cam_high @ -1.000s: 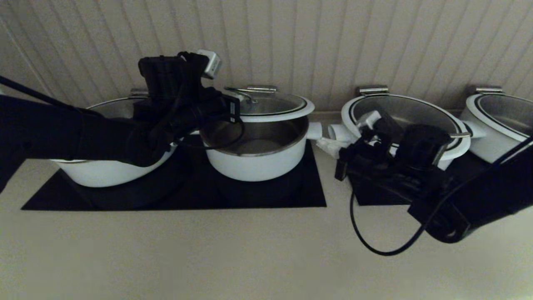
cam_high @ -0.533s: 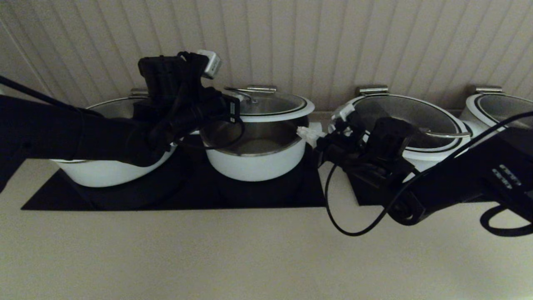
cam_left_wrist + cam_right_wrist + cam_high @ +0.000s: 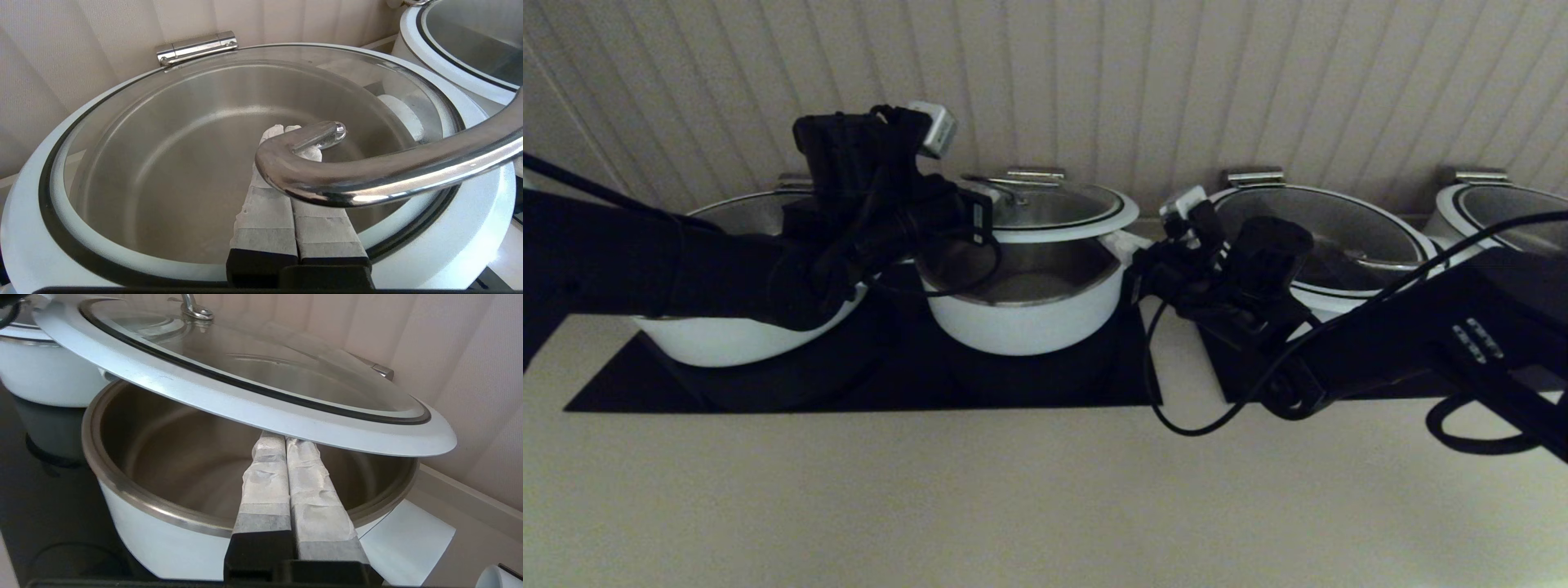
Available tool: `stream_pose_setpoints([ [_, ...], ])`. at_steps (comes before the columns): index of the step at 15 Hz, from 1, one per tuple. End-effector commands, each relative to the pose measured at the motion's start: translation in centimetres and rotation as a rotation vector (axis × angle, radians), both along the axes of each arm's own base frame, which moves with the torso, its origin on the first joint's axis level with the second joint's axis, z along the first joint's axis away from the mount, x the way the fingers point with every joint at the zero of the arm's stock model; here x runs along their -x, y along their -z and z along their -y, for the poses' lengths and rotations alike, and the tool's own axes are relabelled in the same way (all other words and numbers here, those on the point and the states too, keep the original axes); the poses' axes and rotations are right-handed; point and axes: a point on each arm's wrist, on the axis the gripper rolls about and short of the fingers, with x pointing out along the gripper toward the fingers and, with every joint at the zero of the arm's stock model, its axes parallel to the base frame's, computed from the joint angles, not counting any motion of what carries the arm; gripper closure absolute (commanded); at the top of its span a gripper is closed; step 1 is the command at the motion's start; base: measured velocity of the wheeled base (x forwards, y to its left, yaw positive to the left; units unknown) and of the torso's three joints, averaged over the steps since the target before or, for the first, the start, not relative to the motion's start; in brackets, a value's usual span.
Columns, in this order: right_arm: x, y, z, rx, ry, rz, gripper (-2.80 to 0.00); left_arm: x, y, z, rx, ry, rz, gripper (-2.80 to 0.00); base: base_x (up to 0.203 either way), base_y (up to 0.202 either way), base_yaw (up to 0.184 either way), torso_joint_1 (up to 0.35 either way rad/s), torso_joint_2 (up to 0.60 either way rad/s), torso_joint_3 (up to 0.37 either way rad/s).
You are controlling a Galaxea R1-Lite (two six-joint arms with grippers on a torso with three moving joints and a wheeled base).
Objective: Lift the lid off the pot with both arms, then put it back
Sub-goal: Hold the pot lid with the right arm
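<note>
The lid (image 3: 1054, 208), glass with a white rim, hangs tilted above the open pot (image 3: 1021, 314) on the black cooktop. My left gripper (image 3: 976, 204) is shut, and its fingers (image 3: 265, 204) reach under the curved steel handle (image 3: 367, 171), lying on the glass (image 3: 163, 155). My right gripper (image 3: 1125, 243) is shut at the pot's right side. In the right wrist view its tips (image 3: 286, 439) sit just under the lid's white rim (image 3: 261, 404), over the pot's steel mouth (image 3: 163, 539).
A wider white pot (image 3: 735, 339) stands on the left, partly behind my left arm. Two wider lidded pots (image 3: 1339, 237) (image 3: 1503, 212) stand on the right. The ribbed wall with steel brackets (image 3: 1033, 173) is close behind. The counter in front (image 3: 1013, 490) is bare.
My right arm has swung left and up from beside the right-hand pot, bringing its shut fingers under the lid's right rim. The left arm and lid have barely moved.
</note>
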Motion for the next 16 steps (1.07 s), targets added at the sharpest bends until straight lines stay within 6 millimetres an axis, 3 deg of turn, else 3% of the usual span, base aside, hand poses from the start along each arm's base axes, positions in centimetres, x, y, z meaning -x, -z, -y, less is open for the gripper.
stream_pose_setpoints([
  [1,-0.2,0.3,-0.1,0.0,-0.001,0.003,0.0,0.0,-0.1,0.0,0.001,0.001,0.004,0.0,0.0,0.0,0.0,0.0,0.0,0.0],
  [7,-0.2,0.7,-1.3,0.0,-0.026,0.005,0.0,0.0,-0.1,0.0,0.002,0.001,0.006,0.0,0.0,0.0,0.0,0.0,0.0,0.0],
  [11,-1.7,0.7,-2.0,-0.012,-0.019,0.023,0.0,0.1,-0.3,0.0,0.004,0.001,0.01,0.0,0.0,0.0,0.0,0.0,0.0,0.0],
  [16,-3.7,-1.4,-2.9,-0.054,0.044,0.062,0.0,0.1,-0.3,0.0,0.002,-0.001,0.011,0.0,0.0,0.0,0.0,0.0,0.0,0.0],
])
